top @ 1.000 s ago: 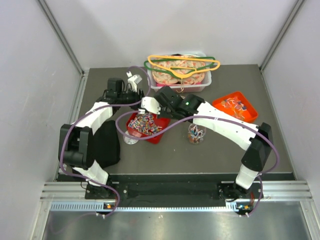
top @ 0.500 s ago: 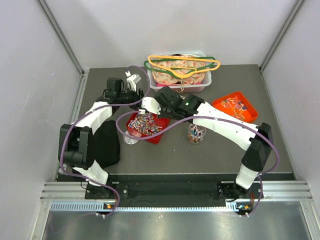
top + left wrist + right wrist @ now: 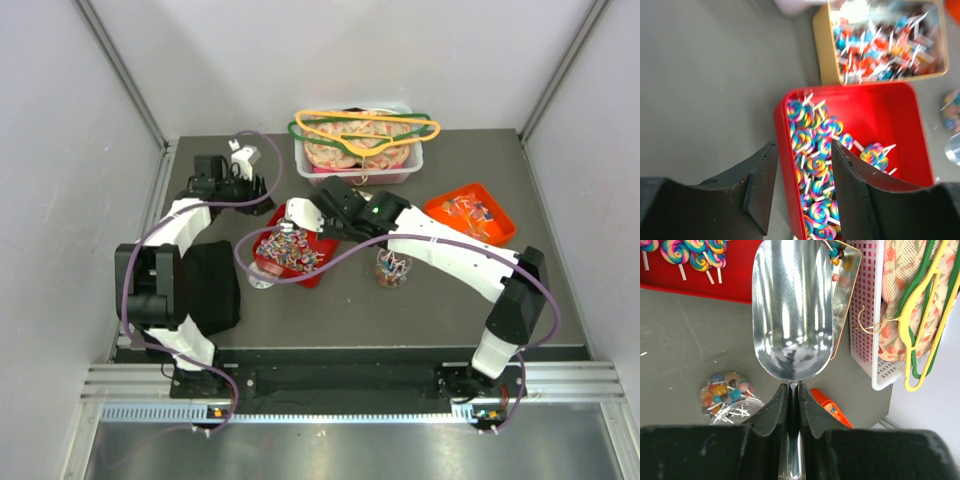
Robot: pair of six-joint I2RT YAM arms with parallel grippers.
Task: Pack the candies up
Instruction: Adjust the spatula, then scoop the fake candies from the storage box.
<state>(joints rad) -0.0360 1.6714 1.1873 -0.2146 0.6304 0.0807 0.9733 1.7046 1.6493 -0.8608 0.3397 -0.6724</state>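
The candies are swirl lollipops heaped in a red tray (image 3: 310, 272) (image 3: 900, 125), with the heap (image 3: 815, 155) at its left side. More candies fill a gold tin (image 3: 880, 45), an orange tray (image 3: 470, 213) and a clear jar (image 3: 392, 267) (image 3: 727, 395). My right gripper (image 3: 322, 207) (image 3: 794, 386) is shut on the handle of an empty metal scoop (image 3: 792, 310), held over the table by the red tray's edge. My left gripper (image 3: 243, 162) (image 3: 803, 145) hangs open behind the tray and to its left. The tray's rim shows between its fingers, and they hold nothing.
A white basket (image 3: 412, 165) (image 3: 867, 315) with cloth and coloured hangers stands at the back. A black pouch (image 3: 212, 288) lies at the left front. A second clear jar (image 3: 262, 276) sits by the red tray's front corner.
My left gripper has drawn back to the left, away from the red tray. The right gripper and its scoop have hardly shifted.
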